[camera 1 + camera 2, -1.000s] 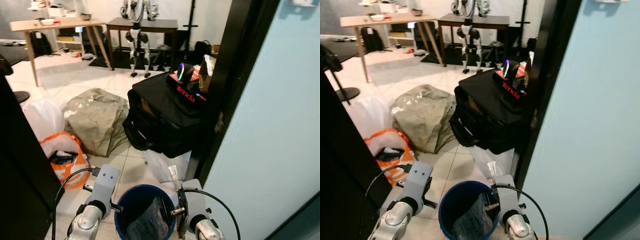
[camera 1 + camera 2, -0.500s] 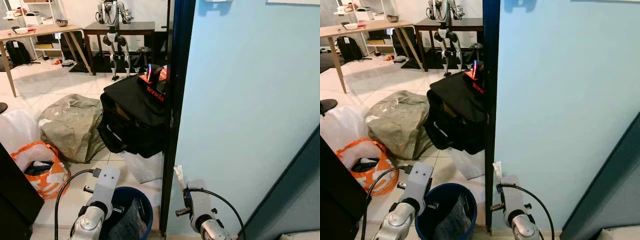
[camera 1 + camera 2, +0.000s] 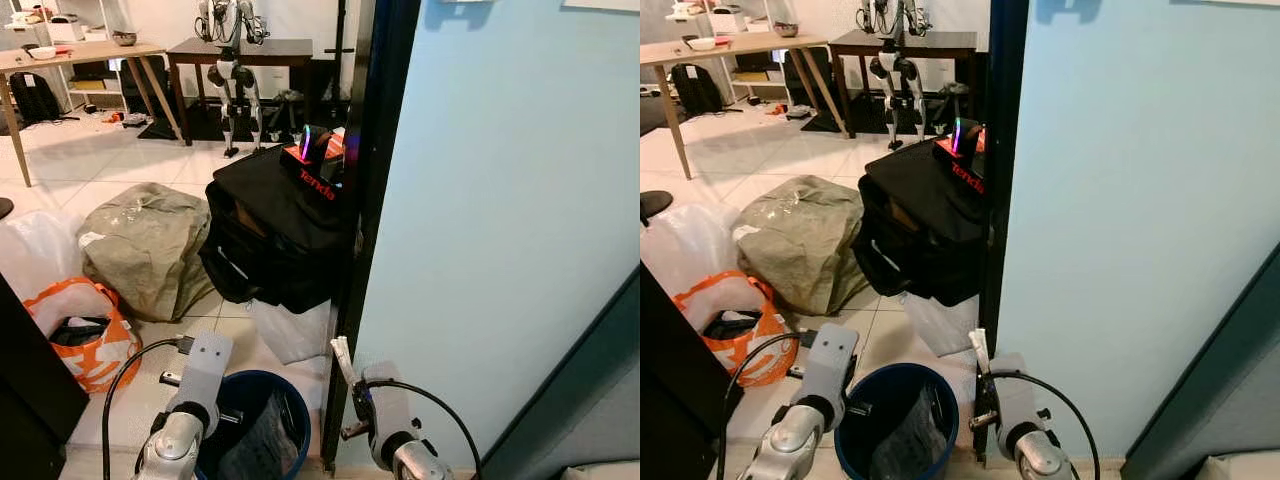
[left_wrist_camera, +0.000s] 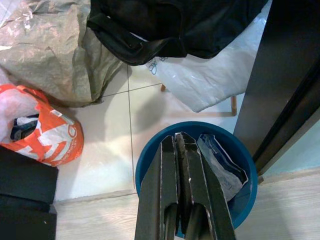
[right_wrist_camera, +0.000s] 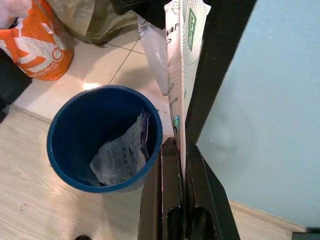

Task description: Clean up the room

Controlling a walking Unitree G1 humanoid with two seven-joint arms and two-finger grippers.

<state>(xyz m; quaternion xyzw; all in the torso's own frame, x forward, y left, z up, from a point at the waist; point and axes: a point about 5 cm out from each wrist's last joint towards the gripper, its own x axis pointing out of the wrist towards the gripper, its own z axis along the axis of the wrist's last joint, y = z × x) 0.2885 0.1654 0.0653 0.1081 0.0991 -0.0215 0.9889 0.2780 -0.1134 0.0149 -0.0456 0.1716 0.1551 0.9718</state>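
Tiled floor, blue bin with crumpled wrapper

My two arms hang over a blue bin on the tiled floor. My right gripper pinches a white wrapper beside the dark door frame. A black bag sits behind.

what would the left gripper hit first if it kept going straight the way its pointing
Probably the floor or the white plastic bag beyond the blue bin: the left gripper, fingers shut, points past the bin's rim, with the crumpled wrapper inside. Depth is unclear.
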